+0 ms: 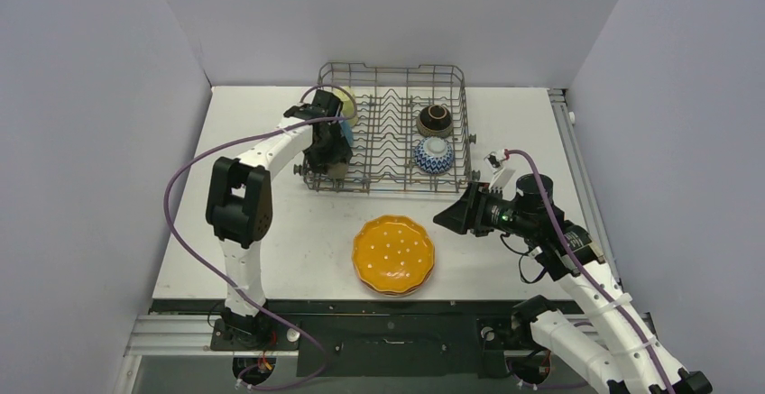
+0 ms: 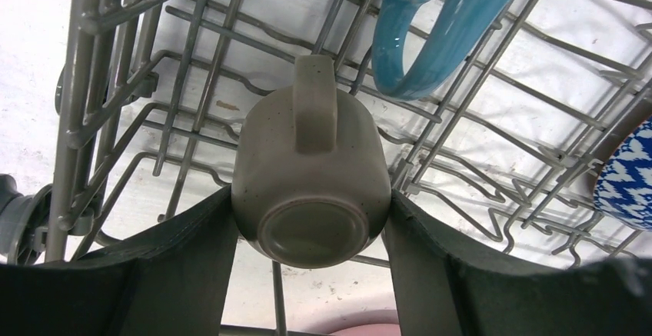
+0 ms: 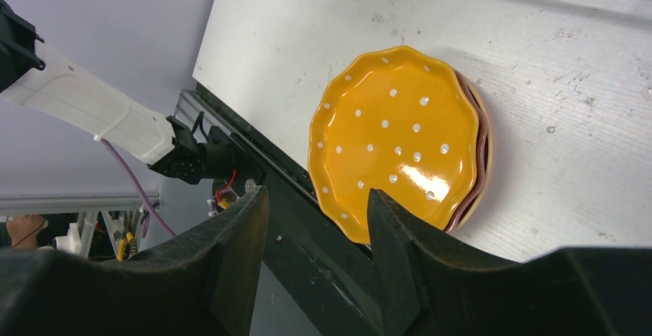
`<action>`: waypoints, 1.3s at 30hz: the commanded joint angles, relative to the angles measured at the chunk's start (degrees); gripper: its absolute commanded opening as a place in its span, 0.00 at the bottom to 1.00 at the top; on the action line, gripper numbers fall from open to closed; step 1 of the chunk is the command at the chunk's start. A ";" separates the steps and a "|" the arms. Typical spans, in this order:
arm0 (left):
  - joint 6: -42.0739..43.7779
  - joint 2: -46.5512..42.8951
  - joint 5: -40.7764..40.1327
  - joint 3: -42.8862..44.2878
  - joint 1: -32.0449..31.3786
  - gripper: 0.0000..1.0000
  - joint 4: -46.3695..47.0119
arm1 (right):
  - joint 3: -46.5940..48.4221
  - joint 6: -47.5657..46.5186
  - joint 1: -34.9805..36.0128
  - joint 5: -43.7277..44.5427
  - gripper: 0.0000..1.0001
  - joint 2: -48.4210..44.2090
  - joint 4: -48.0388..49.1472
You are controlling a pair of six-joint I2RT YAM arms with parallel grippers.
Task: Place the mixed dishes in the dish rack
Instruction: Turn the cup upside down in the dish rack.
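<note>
The dish rack [image 1: 465,132] stands at the back of the table. My left gripper [image 1: 327,149] reaches into its left side and is shut on an upturned grey mug [image 2: 311,182], with a finger pressed against each side. A blue mug [image 2: 438,36] lies just beyond it and a pale-yellow mug [image 1: 346,104] sits in the far left corner. On the rack's right are a dark brown bowl [image 1: 434,120] and a blue-white patterned bowl [image 1: 434,154]. An orange dotted plate [image 1: 394,253] tops a stack near the front edge. My right gripper [image 1: 451,216] hovers open and empty to the stack's right.
In the right wrist view a dark pink rim [image 3: 482,159] and a pale rim show under the orange plate [image 3: 396,140]. The black front rail [image 1: 379,306] runs just below the stack. Grey walls enclose the table on the left, back and right.
</note>
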 commanded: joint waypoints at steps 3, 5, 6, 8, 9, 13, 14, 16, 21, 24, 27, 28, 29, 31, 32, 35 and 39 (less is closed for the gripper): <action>0.01 0.26 -0.90 -0.03 0.51 0.03 -0.27 | -0.60 -0.69 -0.32 -0.38 0.46 -0.36 2.47; 0.05 0.72 -0.81 0.10 0.58 0.07 -0.57 | -0.77 -0.64 -0.32 -0.29 0.47 -0.46 2.41; 0.06 0.90 -0.44 0.18 0.60 0.08 -0.62 | -0.86 -0.69 -0.32 -0.19 0.47 -0.56 2.33; 0.06 1.38 -0.01 0.47 0.60 0.11 -0.67 | -0.89 -0.76 -0.32 -0.04 0.47 -0.79 2.12; 0.06 1.58 0.12 0.54 0.60 0.13 -0.61 | -0.89 -0.83 -0.37 0.01 0.48 -0.94 2.05; 0.38 1.69 -0.09 0.89 0.60 0.19 -0.97 | -0.85 -1.02 -0.38 0.29 0.48 -1.22 1.56; 0.60 1.75 -0.19 1.10 0.60 0.21 -1.43 | -0.93 -0.98 -0.40 0.29 0.48 -1.25 1.59; 0.87 1.58 -0.68 1.27 0.60 0.27 -1.94 | -1.04 -0.93 -0.36 0.32 0.49 -1.34 1.58; 1.35 0.95 -1.65 0.83 0.60 0.45 -2.44 | -1.24 -0.65 -0.41 0.22 0.49 -1.37 1.80; 1.57 0.37 -1.70 0.23 0.60 0.56 -2.48 | -1.17 -0.54 -0.39 0.13 0.49 -1.53 1.83; 2.00 0.01 -1.90 0.15 0.60 0.63 -2.72 | -1.16 -0.41 -0.41 0.04 0.49 -1.69 1.81; 2.08 -0.16 -1.97 0.16 0.60 0.66 -2.99 | -1.16 -0.34 -0.41 -0.06 0.49 -1.82 1.74; 2.11 -0.25 -1.98 0.16 0.60 0.68 -3.06 | -1.16 -0.31 -0.41 -0.07 0.49 -1.90 1.68; 2.11 -0.65 -1.89 -0.04 0.63 0.77 -3.12 | -1.16 -0.30 -0.39 -0.04 0.49 -2.22 1.52; 2.14 -1.08 -1.88 -0.25 0.61 0.87 -2.74 | -1.16 -0.33 -0.40 -0.07 0.49 -2.42 1.53; 2.27 -2.06 -1.95 -1.04 0.69 0.98 -2.12 | -1.24 -0.16 -0.41 0.00 0.49 -2.77 1.33; 2.43 -2.69 -2.15 -0.69 0.69 0.96 -2.57 | -1.06 -0.01 -0.41 0.06 0.49 -3.26 1.01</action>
